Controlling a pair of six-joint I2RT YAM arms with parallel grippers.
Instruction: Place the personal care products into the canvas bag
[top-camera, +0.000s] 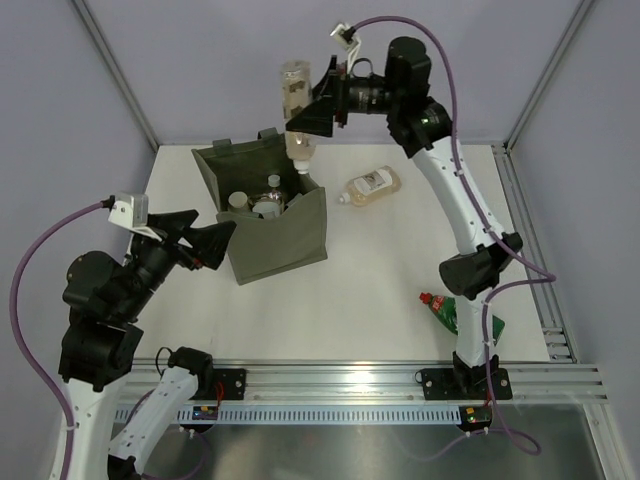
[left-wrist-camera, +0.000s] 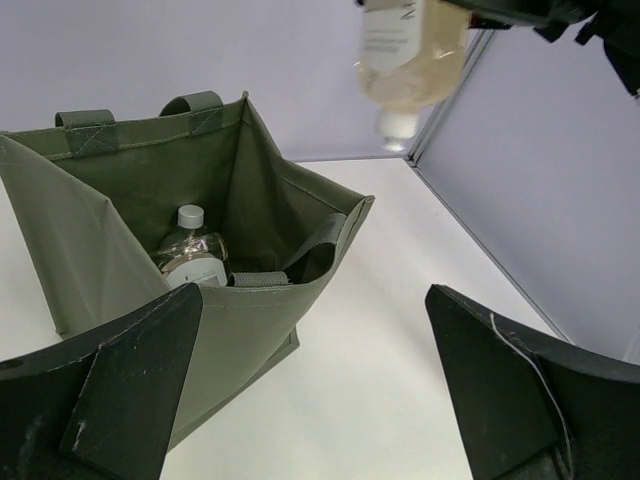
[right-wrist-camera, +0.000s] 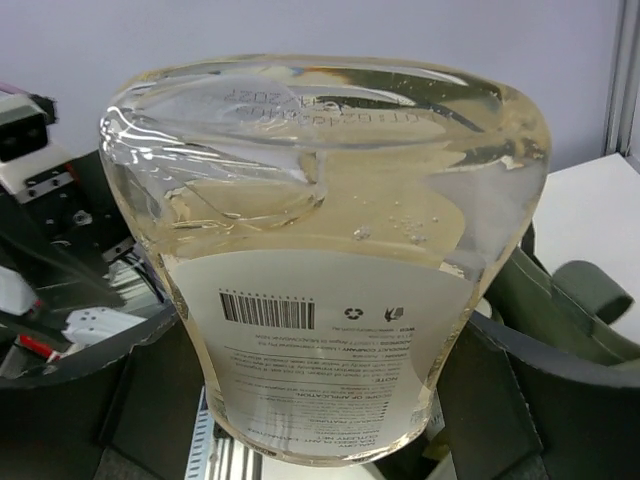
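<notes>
My right gripper (top-camera: 303, 118) is shut on a translucent amber bottle (top-camera: 296, 100), held upside down with its white cap above the far rim of the olive canvas bag (top-camera: 285, 245). In the right wrist view the bottle (right-wrist-camera: 330, 250) fills the frame between the dark fingers (right-wrist-camera: 545, 400). The bag (left-wrist-camera: 250, 310) stands open, with a grey-capped bottle and a jar (left-wrist-camera: 190, 258) inside. The held bottle (left-wrist-camera: 405, 50) hangs above it. My left gripper (top-camera: 215, 223) is open and empty beside the bag's left side (left-wrist-camera: 315, 390). A second amber bottle (top-camera: 370, 185) lies on the table right of the bag.
A green bottle with a red cap (top-camera: 448, 310) lies by the right arm's base. The white table (top-camera: 370, 270) is bordered by a metal rail (top-camera: 360, 380) at the near edge and grey walls behind.
</notes>
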